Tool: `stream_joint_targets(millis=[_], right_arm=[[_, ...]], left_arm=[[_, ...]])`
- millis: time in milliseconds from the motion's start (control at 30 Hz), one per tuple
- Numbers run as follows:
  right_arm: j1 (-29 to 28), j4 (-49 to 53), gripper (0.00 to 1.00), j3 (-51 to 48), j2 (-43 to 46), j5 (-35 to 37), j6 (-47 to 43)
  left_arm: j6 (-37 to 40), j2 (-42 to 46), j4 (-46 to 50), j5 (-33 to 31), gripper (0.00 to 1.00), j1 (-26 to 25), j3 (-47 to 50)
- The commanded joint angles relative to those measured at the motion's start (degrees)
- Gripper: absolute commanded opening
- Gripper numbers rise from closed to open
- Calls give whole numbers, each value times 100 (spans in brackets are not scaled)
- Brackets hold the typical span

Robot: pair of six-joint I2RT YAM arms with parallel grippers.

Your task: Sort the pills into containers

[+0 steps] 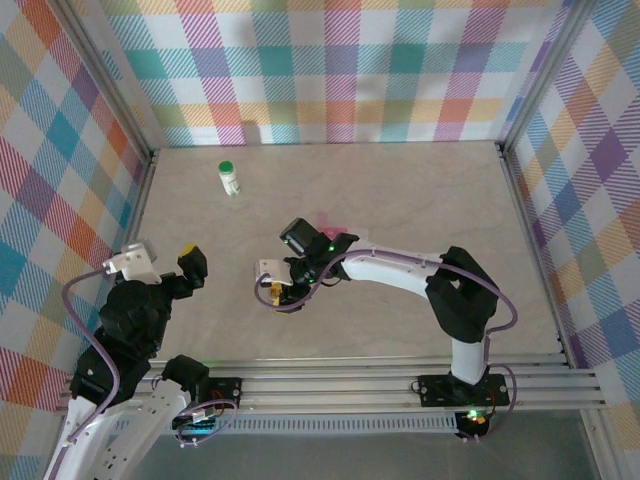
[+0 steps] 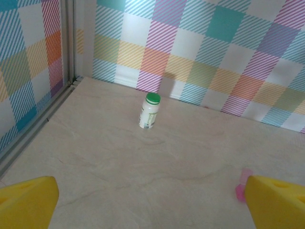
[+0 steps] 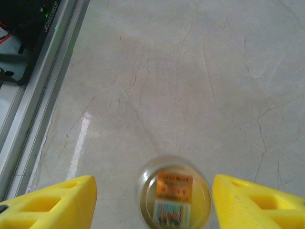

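Pale beige table, marbled with faint veining. One white bottle with a green cap stands upright at far left, well apart from the rest. A pink pill box lies near centre, partly hidden. A small amber bottle sits toward the near edge; contact with the table unclear.

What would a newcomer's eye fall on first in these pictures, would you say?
The plaid walls stand out first, then the white bottle with green cap, upright and alone at far left. At centre, the right claw flanks a small amber bottle, a pink pill box just beyond.
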State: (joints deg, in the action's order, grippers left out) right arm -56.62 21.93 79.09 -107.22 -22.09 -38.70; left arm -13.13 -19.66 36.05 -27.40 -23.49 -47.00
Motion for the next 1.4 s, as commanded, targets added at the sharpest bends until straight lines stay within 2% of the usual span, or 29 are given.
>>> stream_joint_targets(millis=[0, 233, 367, 500, 667, 767, 867, 1033, 1133, 1267, 1367], right_arm=[[-34, 162, 64, 222, -186, -58, -199], [-57, 293, 60, 458, -466, 6, -322], [-68, 295, 49, 477, -510, -78, -345], [-62, 312, 34, 472, -478, -71, -349], [-29, 330, 26, 300, -152, 21, -289], [192, 394, 23, 153, 288, 75, 125], [704, 220, 16, -118, 913, 280, 1068], [1676, -2, 11, -504, 2123, 1264, 2948], [2137, 316, 12, -455, 2533, 1341, 3669], [2446, 718, 14, -320, 2855, 988, 4044], [2608, 826, 12, -264, 3036, 772, 4272]], left_arm=[[102, 19, -71, 116, 100, 55, 60], [100, -5, -63, 180, 100, 63, 71], [100, -4, -63, 198, 100, 63, 85], [106, -17, -66, 243, 100, 63, 85], [93, -82, -119, 382, 100, 63, 105], [-150, -234, -241, 627, 100, 63, 140], [-522, -498, -401, 1316, 100, 63, 45], [-1762, -1446, -1011, 2133, 100, 55, -237], [-1992, -2313, -1755, 2350, 100, 46, -289], [-1486, -3610, -2641, 2609, 100, -197, -622], [-523, -4380, -3496, 2575, 100, -664, -733]])
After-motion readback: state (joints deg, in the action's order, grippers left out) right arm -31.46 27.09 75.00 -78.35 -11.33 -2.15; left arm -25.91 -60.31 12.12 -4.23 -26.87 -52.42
